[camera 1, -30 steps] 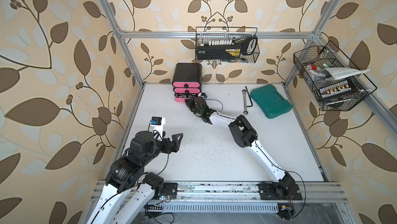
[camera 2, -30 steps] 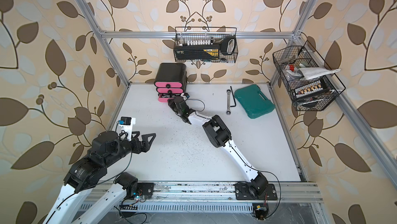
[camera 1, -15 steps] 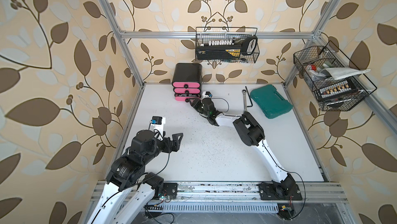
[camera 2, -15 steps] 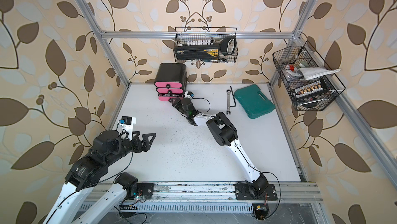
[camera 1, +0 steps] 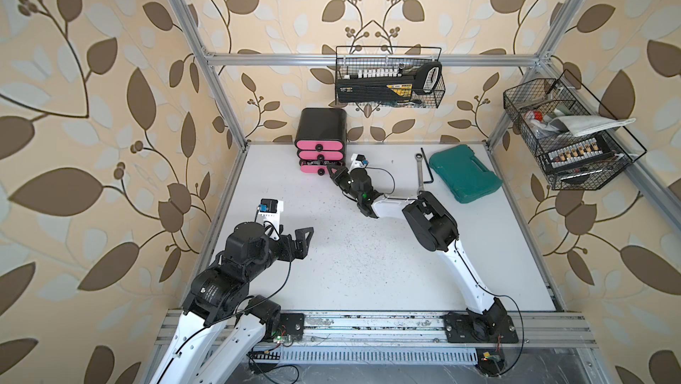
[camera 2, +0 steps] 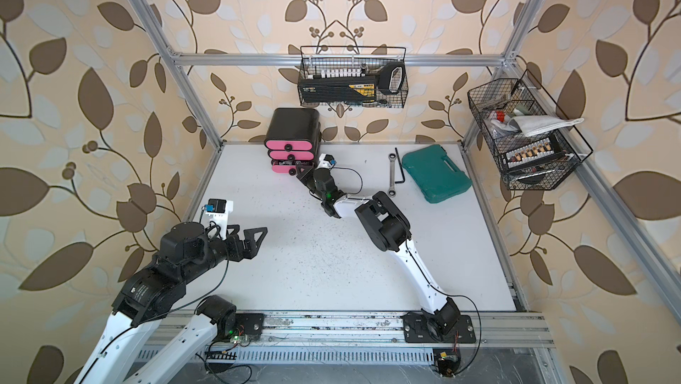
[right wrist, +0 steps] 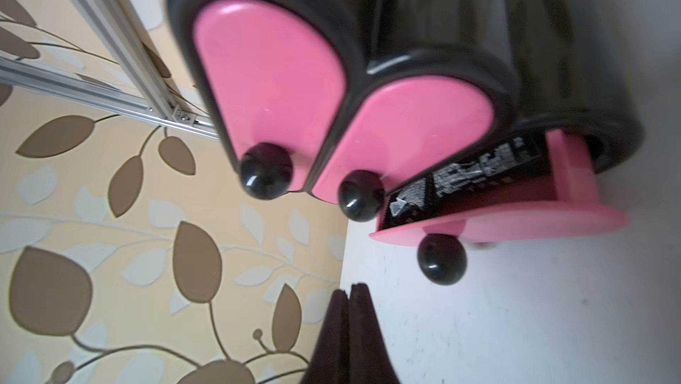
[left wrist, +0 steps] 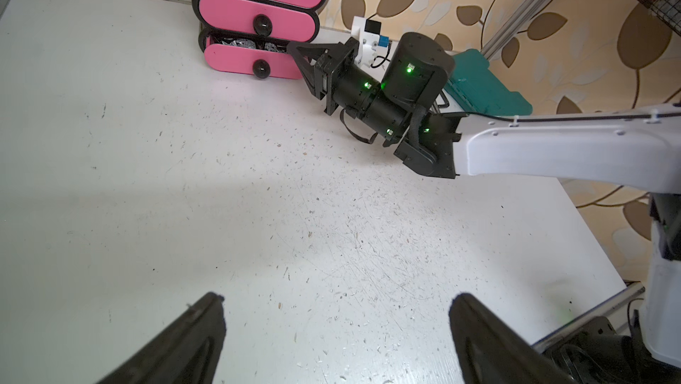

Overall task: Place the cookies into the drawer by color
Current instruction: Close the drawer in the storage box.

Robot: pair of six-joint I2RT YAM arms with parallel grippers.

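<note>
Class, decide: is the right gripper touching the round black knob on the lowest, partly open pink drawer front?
Apart. In the right wrist view, white table shows between the shut right gripper and the round black knob.

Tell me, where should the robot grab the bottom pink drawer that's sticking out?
By its round black knob, coming straight from the front. The knob sticks out from the flat pink front, so it's probably the easiest part to pinch. The right claw is shut close by and would need to open first.
</note>
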